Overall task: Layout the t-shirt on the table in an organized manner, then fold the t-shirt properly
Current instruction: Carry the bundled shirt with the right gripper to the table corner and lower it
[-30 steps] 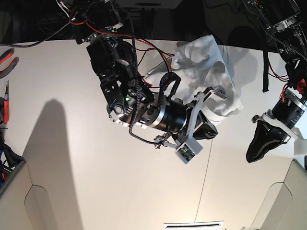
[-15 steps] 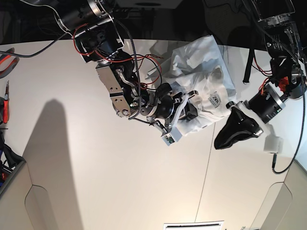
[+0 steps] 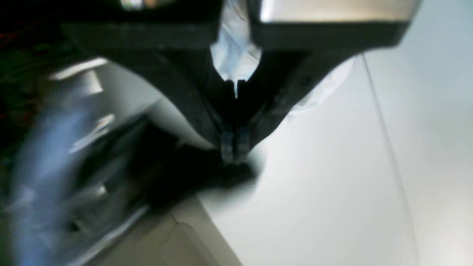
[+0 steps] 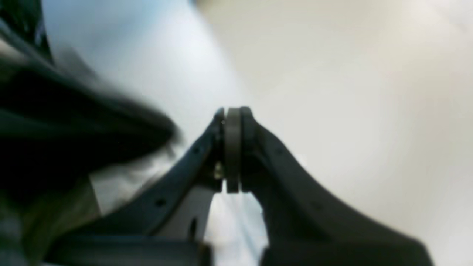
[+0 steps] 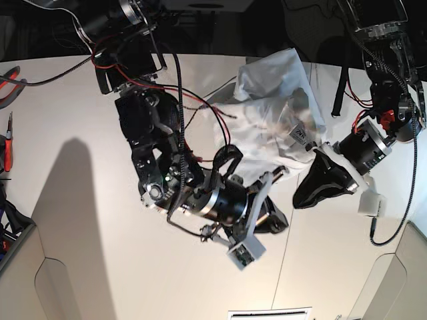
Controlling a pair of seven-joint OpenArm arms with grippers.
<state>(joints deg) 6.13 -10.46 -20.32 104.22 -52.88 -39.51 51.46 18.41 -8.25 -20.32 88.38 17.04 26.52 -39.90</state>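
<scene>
base view looks straight down on the table (image 5: 100,220) from high up; both wrist views sit close behind their jaws, sharing the table and shirt (image 5: 273,113).

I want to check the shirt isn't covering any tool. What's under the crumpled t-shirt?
Only the table shows around the t-shirt. The cloth lies bunched, with the right gripper and left gripper at its edge, so anything beneath is hidden.

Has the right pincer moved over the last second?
Yes. The right pincer, shut, first dropped toward the t-shirt, then rose a little, nearer the table's seam.
</scene>
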